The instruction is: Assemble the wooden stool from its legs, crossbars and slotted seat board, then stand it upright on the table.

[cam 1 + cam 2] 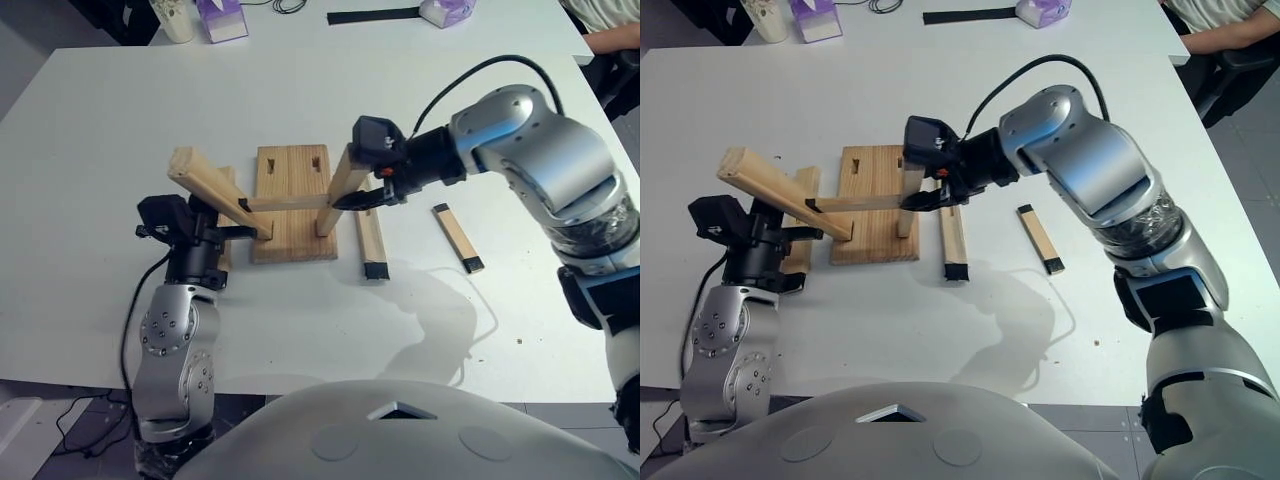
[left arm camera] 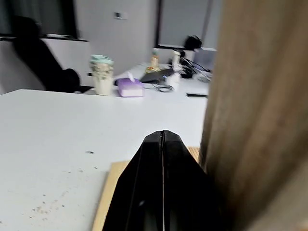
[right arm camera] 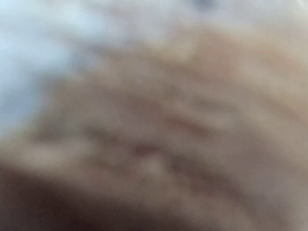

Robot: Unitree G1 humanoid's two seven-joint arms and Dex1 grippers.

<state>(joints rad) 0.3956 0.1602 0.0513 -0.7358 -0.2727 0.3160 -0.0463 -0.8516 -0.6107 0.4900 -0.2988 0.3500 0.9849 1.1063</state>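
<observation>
Stool, wooden, part-assembled. The seat board [image 1: 293,170] is laid flat on the table [image 1: 120,120], midway between the left and right edges and around the middle of the table's depth. Two open slots [image 1: 315,161] are seen at its far end.

Sub-frame: a tilted leg [image 1: 205,180] and an upright leg [image 1: 345,175] are joined by a crossbar [image 1: 290,203]. Both feet are set on the near end of the seat board. The tilted leg is leaned out toward the table's left edge.

Right end effector [image 1: 352,200]: closed on the upright leg at the level of the crossbar joint, with one finger shown in front of the wood.

Left end effector [image 1: 255,233]: fingers are drawn together with no gap, tips touching or just beside the raised part of the tilted leg. Nothing is pinched.

Loose stock: a spare leg [image 1: 370,238] is laid just beside the board on its right-edge side. A short crossbar [image 1: 458,237] is laid farther toward the right edge, well apart from both end effectors. A further wooden piece [image 1: 803,215] is partly hidden under the tilted leg.

Step judged: the first leg pair is being seated into the near end of the board. The next move is judged to call for the tilted leg to be brought upright and both feet pressed down squarely, without the crossbar joint being pulled apart.
</observation>
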